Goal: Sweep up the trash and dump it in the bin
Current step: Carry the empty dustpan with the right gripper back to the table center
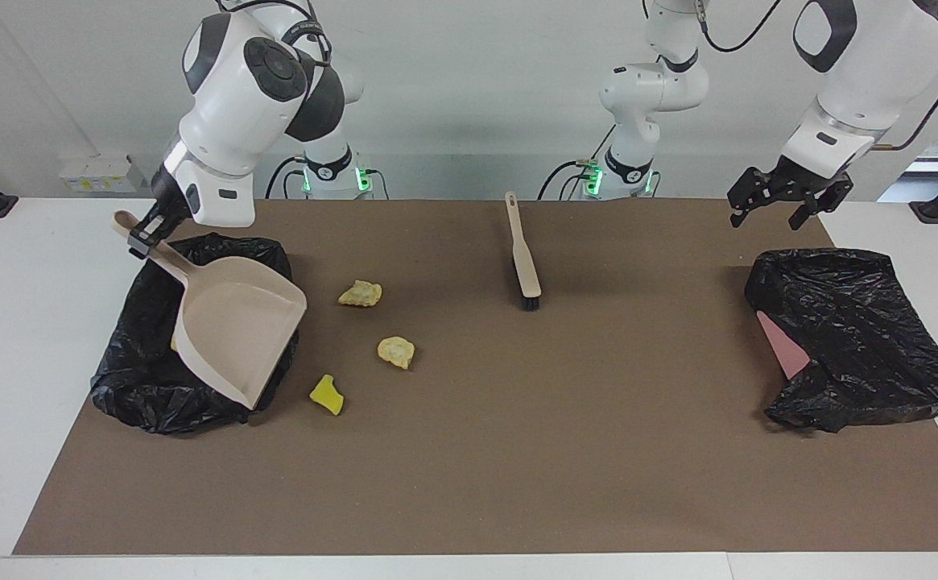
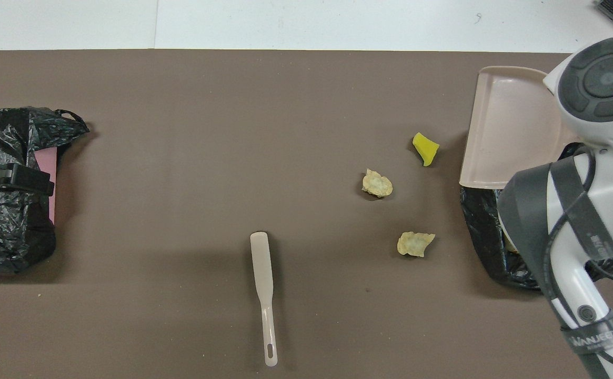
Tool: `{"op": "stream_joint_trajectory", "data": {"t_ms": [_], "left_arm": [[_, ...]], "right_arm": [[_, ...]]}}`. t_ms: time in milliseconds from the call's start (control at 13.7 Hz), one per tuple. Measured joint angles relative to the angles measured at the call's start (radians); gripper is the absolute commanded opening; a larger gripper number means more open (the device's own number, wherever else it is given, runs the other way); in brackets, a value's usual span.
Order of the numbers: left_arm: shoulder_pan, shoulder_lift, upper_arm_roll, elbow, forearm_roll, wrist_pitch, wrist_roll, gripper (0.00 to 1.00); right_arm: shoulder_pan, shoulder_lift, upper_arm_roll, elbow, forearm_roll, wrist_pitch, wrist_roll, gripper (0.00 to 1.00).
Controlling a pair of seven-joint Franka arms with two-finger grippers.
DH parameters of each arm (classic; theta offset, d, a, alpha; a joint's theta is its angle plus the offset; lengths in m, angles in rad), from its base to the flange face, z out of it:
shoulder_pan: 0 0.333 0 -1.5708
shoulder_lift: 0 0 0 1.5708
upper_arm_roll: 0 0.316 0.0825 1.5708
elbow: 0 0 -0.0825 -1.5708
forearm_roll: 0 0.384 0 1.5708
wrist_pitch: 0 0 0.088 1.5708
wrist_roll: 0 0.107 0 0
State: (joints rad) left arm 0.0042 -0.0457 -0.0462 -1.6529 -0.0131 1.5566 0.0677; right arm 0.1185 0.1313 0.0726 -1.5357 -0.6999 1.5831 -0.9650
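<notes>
Holding the beige dustpan (image 1: 237, 338) by its handle, your right hand (image 1: 145, 236) was pinched tight around it and hung over the black bin bag (image 1: 150, 387) at the right arm's end of the table (image 1: 2, 322). The pan tilted, mouth down, over the bag's opening, covering most of what lay inside. Three bits of trash lay on the brown mat (image 1: 517, 451) beside the bag: a yellow foam bit (image 1: 327, 395) closest to the pan's lip, a tan lump (image 1: 396, 351) and a second tan lump (image 1: 360, 293) nearer the robots. A brush (image 1: 522, 258) lay mid-mat, untouched. Your left hand (image 1: 789, 197) hung in the air with fingers spread, empty, above the mat's edge near a second black bag (image 1: 855, 338) with a pink patch showing.
</notes>
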Motion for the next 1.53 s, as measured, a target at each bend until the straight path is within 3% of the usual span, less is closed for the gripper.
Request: {"op": "stream_joint_trajectory", "data": {"t_ms": [364, 583, 1019, 1529], "left_arm": [[-0.001, 0.016, -0.002, 0.047, 0.001, -0.048, -0.002, 1.0], [-0.002, 0.022, -0.007, 0.047, 0.001, -0.048, -0.002, 1.0], [-0.007, 0.023, -0.009, 0.047, 0.001, -0.048, -0.004, 1.0], [-0.001, 0.023, 0.001, 0.047, 0.001, -0.048, -0.007, 1.0]], "right_arm": [[0.033, 0.016, 0.001, 0.03, 0.277, -0.002, 0.436, 0.0], [0.082, 0.047, 0.002, 0.068, 0.364, 0.023, 0.686, 0.0], [0.225, 0.276, 0.003, 0.265, 0.524, 0.088, 1.206, 0.0], [0.384, 0.52, 0.01, 0.458, 0.636, 0.198, 1.569, 0.0]]}}
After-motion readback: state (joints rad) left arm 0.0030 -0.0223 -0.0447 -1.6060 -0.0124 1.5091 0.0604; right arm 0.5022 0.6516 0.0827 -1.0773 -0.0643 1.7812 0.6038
